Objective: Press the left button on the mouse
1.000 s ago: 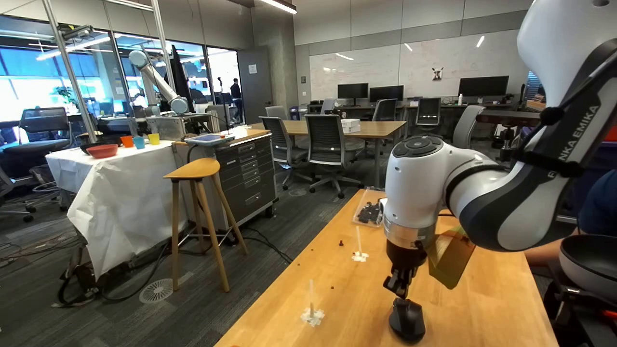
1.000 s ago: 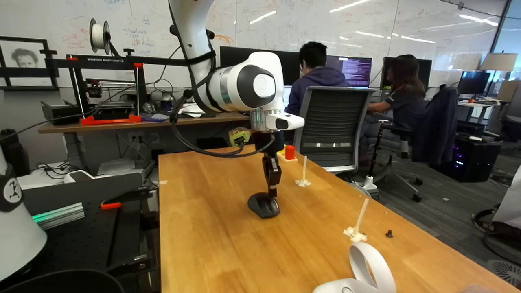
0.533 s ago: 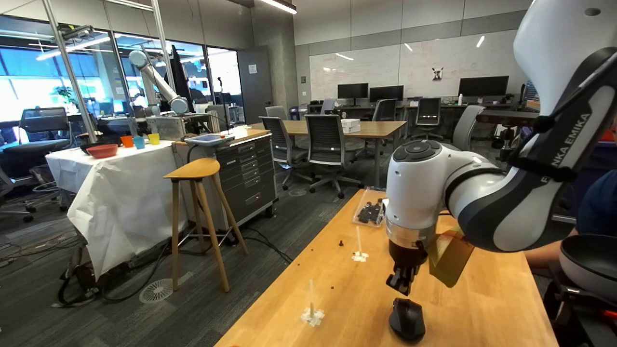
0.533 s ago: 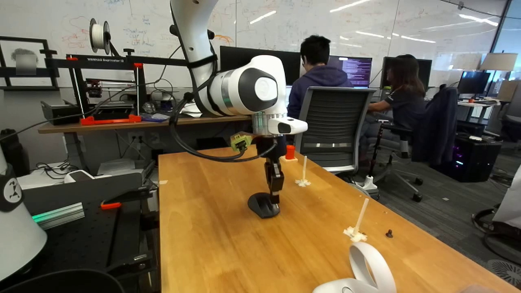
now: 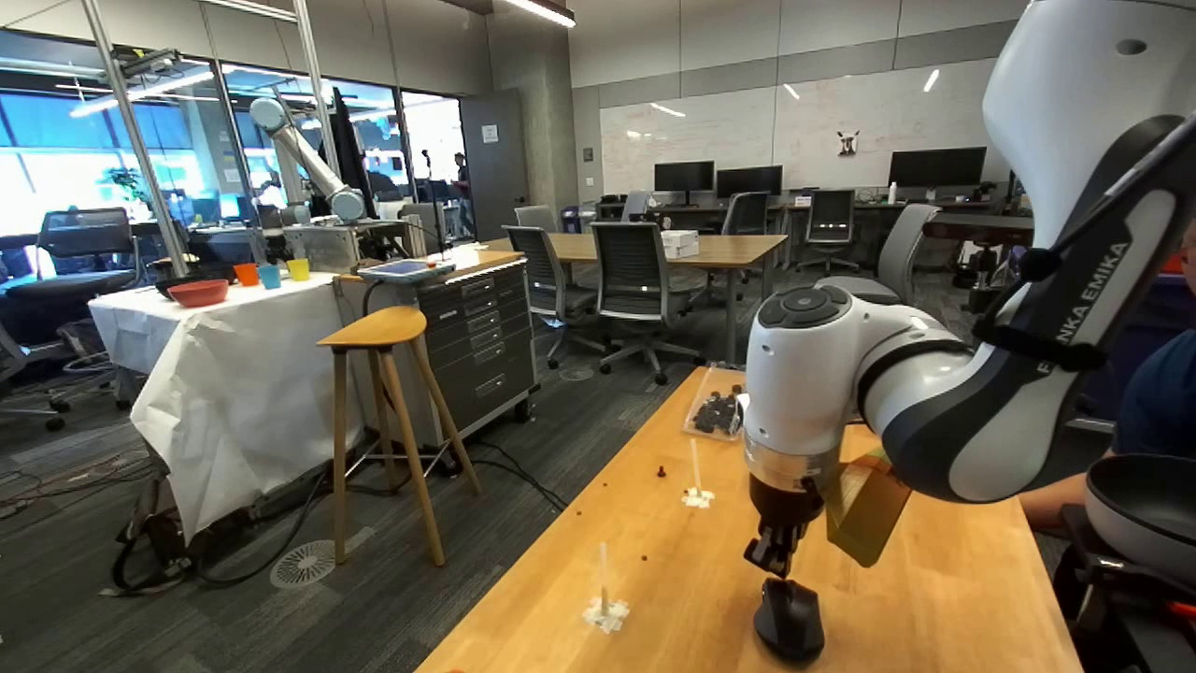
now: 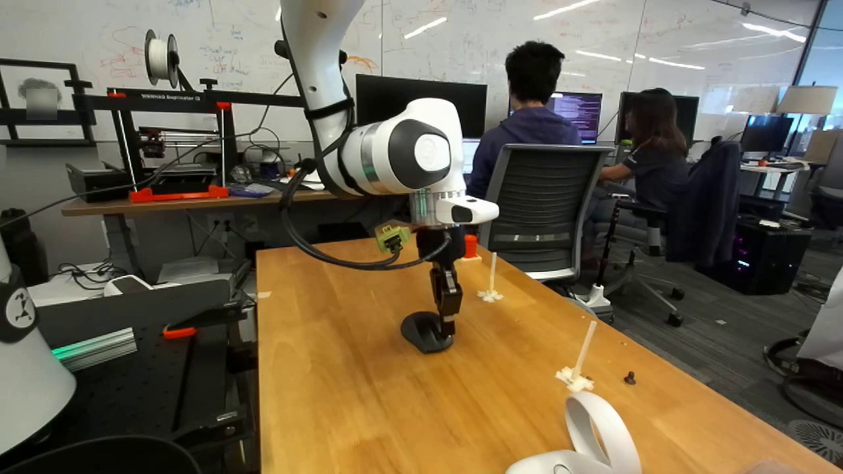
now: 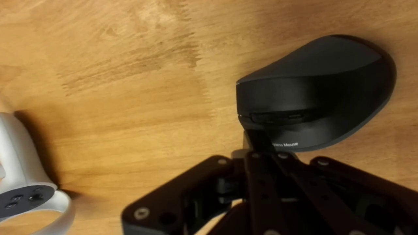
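Wrist view, looking down on the table (image 7: 147,98), showed a black computer mouse (image 7: 316,91) lying flat with its blunt front toward the left of the frame and its rounded back toward the right. A stretch of wood separated that front from a white controller (image 7: 16,153) with a ring, cut off by the frame's left edge. In both exterior views the mouse sat well in from the table's long edges, and two thin white rods (image 6: 585,349) stood on pale patches closer to one of those edges, well apart from the mouse. The mouse was domed dark plastic, matte on one sloping flank and glossier across the top; a seam ran back from the front beside a slotted wheel area, and small white lettering, partly covered, ended in "Mouse". Its left button (image 7: 247,123) was mostly hidden by the hand (image 7: 256,140), which was drawn narrow, its two halves meeting in a slim black tip pointing down over the mouse's front; whether tip and button touched could not be told. The table was honey-coloured, with streaky grain and toothed joins between boards. Above it hung the smooth white and dark grey robot arm (image 5: 808,374). In an exterior view, small black parts (image 5: 715,414) lay clustered in a clear plastic pouch (image 5: 718,381) near the table's far end.
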Motion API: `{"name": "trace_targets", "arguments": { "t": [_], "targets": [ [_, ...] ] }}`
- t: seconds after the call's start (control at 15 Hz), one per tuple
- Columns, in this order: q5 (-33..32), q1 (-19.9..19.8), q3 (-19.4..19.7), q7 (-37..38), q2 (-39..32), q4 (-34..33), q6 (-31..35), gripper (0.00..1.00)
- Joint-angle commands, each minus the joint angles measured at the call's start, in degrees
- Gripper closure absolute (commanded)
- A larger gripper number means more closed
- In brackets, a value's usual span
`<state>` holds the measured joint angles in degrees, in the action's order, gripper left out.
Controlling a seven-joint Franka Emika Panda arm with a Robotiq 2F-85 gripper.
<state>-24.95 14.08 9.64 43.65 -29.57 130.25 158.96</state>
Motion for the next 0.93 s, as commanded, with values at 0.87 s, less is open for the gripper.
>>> {"name": "trace_targets", "arguments": {
  "t": [0.87],
  "targets": [
    [2.6, 1.5, 1.2, -5.8, 11.3, 2.8, -0.7, 1.00]
  ]
}}
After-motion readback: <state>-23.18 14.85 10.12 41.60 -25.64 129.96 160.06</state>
